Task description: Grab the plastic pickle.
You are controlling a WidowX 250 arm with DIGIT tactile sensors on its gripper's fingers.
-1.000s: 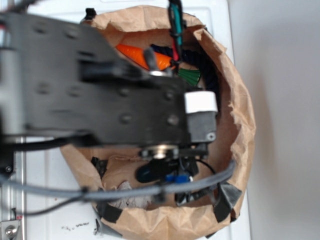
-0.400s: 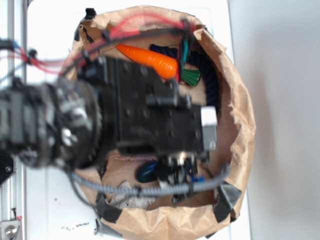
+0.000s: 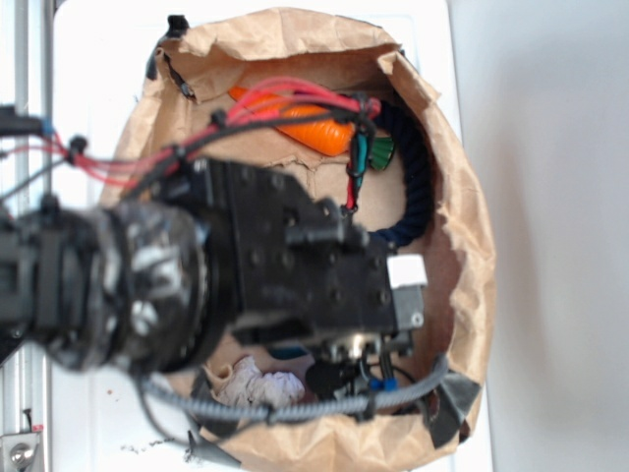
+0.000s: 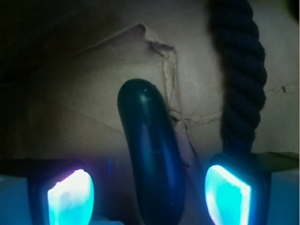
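Observation:
The plastic pickle [image 4: 150, 150] is a dark green glossy oblong lying on the brown paper floor, seen in the wrist view. It runs lengthwise between my gripper's [image 4: 150, 197] two glowing fingertips, the left one [image 4: 70, 197] and the right one [image 4: 227, 194], with a gap on each side. The gripper is open and touches nothing that I can see. In the exterior view the gripper [image 3: 354, 379] hangs low inside the paper bag [image 3: 472, 246] near its front wall. The arm hides the pickle there.
An orange carrot [image 3: 314, 133] with a green top lies at the back of the bag. A dark navy rope [image 3: 418, 187] curves along the right side, and in the wrist view the rope [image 4: 239, 70] ends close to the right fingertip. Crumpled white paper [image 3: 257, 383] sits front left.
The arm has moved toward the front of the bag and sunk lower, uncovering more of the carrot and rope. The pickle is now hidden beneath it in the exterior view.

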